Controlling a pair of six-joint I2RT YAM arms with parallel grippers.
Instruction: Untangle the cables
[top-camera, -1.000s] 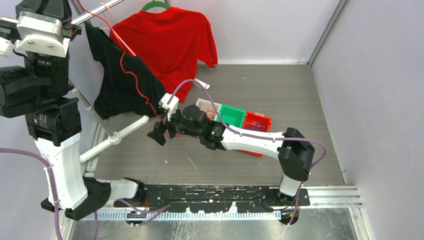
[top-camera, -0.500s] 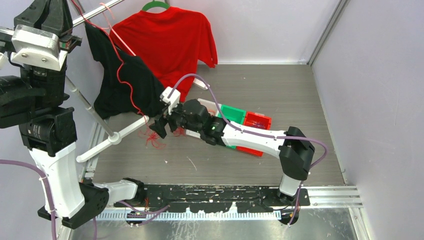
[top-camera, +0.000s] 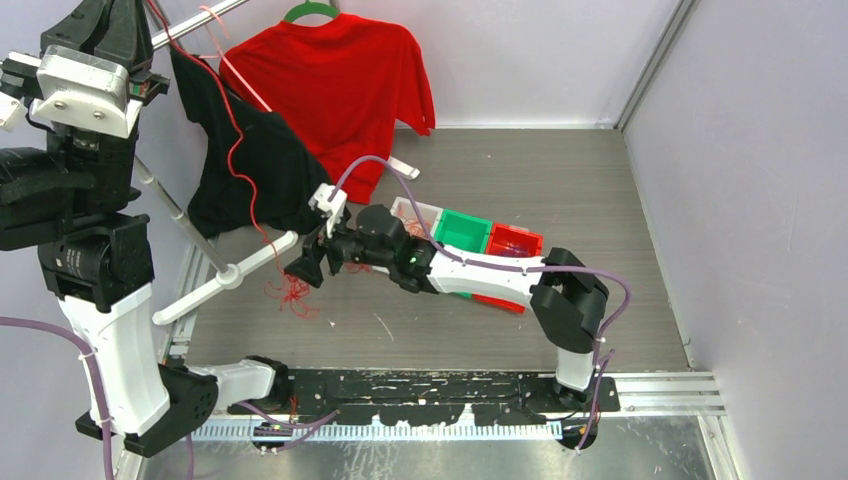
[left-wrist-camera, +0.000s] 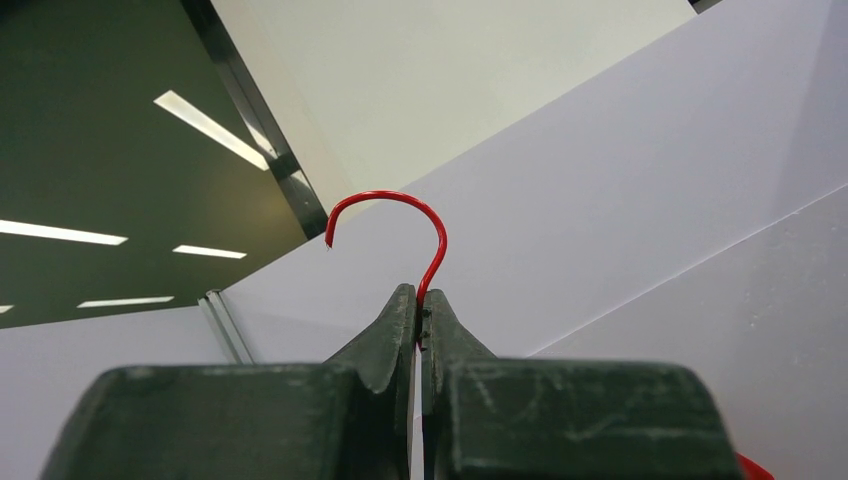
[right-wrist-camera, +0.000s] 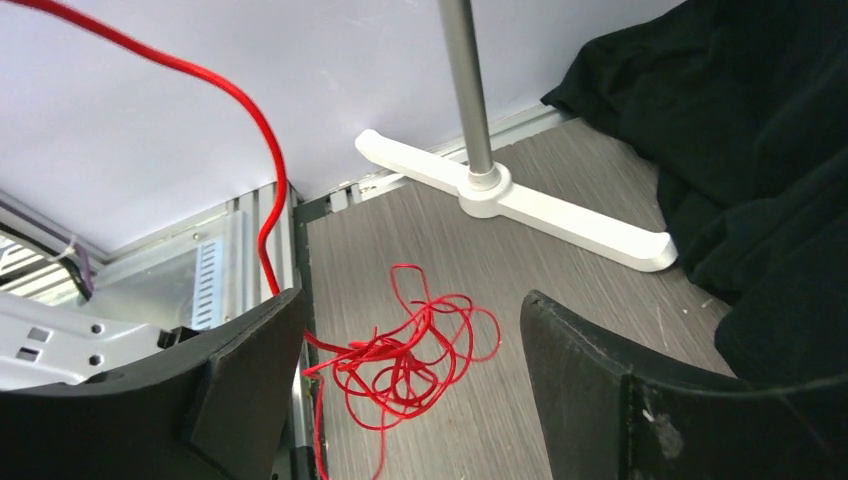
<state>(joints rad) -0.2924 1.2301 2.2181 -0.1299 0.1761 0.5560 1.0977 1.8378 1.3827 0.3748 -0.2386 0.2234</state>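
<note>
Red cable (left-wrist-camera: 432, 262) pinched tight in the left gripper (left-wrist-camera: 420, 300), upper left overhead. Right gripper (right-wrist-camera: 412, 297) gapes wide, seemingly empty, over the clump (right-wrist-camera: 400, 362).

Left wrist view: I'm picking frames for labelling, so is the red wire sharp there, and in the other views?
Left wrist: red cable crisp against the pale wall, ceiling strip lights bright. Right wrist: red tangle sharp, near fingers dark, little detail. Top external: evenly lit, no glare.

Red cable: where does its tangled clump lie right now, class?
Top view, left side: the clump of red cable lies beside the rack's white foot, just ahead of the open jaws of the right gripper.
</note>
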